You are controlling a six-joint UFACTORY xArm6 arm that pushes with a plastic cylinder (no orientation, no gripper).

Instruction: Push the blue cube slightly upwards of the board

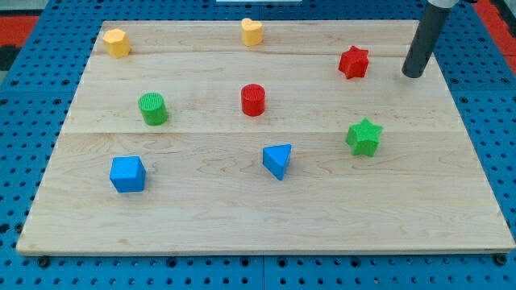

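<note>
The wooden board [266,217] fills the frame. My rod [425,36] comes down at upper right, grasping nothing; my tip [413,75] rests just right of the red star [353,62]. The blue cube [127,174] lies well apart, at lower left.

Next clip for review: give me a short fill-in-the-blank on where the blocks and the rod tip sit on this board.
1. My tip stands just to the view's right of the red ____ block.
2. The blue cube lies below the ____ cylinder.
3. Between the blue cube and the green star block lies the blue ____ block.

Missing words: star; green; triangular
</note>
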